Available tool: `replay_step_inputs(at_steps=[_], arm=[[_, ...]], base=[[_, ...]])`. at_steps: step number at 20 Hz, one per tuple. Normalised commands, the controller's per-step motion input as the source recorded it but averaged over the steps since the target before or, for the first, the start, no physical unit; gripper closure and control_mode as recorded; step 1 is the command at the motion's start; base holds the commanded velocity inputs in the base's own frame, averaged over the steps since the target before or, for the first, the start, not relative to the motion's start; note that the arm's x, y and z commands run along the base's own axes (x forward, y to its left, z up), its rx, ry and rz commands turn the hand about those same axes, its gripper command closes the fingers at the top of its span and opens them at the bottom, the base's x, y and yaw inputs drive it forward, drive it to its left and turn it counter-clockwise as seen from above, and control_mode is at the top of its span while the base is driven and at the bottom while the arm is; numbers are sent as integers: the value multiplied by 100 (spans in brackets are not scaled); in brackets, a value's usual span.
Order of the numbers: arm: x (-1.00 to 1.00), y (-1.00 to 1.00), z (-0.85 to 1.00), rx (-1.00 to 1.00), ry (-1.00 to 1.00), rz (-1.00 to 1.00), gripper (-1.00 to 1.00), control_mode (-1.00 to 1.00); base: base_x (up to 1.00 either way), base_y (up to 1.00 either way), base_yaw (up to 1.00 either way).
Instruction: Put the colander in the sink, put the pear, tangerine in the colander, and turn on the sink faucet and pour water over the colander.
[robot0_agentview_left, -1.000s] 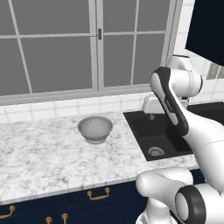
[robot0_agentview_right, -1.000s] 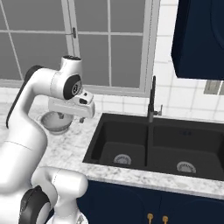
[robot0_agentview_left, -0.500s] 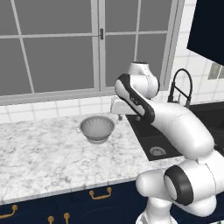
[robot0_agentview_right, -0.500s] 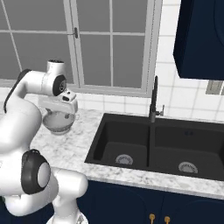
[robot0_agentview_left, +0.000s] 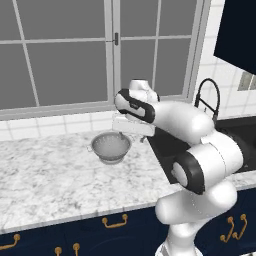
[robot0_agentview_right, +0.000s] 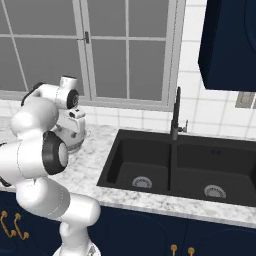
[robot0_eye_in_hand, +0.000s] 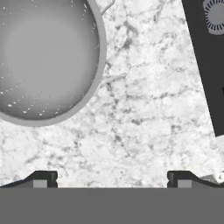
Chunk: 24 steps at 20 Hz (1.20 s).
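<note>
Sitting on the marble counter (robot0_agentview_left: 50, 175) left of the sink (robot0_agentview_right: 150, 160), the colander (robot0_agentview_left: 111, 146) is half hidden by our arm from the right; our gripper (robot0_eye_in_hand: 112, 177) hangs spread wide beside it, tips barely showing

One colander (robot0_agentview_left: 111, 146) sits on the one marble counter (robot0_agentview_left: 45, 175), just beside the gripper (robot0_eye_in_hand: 109, 177), off its left fingertip in the hand view; one black sink (robot0_agentview_right: 185, 167) with two basins and two round silver drains lies farther off on the gripper's other side; one black faucet (robot0_agentview_right: 176, 115) stands behind it; several window panes rise beyond.
</note>
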Motion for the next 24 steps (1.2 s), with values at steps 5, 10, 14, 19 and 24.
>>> replay_step_inputs(at_steps=[5, 10, 14, 19, 24], arm=[[22, 9, -63, 0, 2, -22, -100, -100], [19, 6, -55, 0, 0, -14, -100, -100], [24, 0, -34, 0, -2, -9, -100, -100], [44, 4, -6, 0, -2, -7, -100, -100], [30, 0, -17, 0, -1, -7, -100, -100]], base=[[0, 0, 0], [0, 0, 0], [0, 0, 0], [0, 0, 0], [0, 0, 0]])
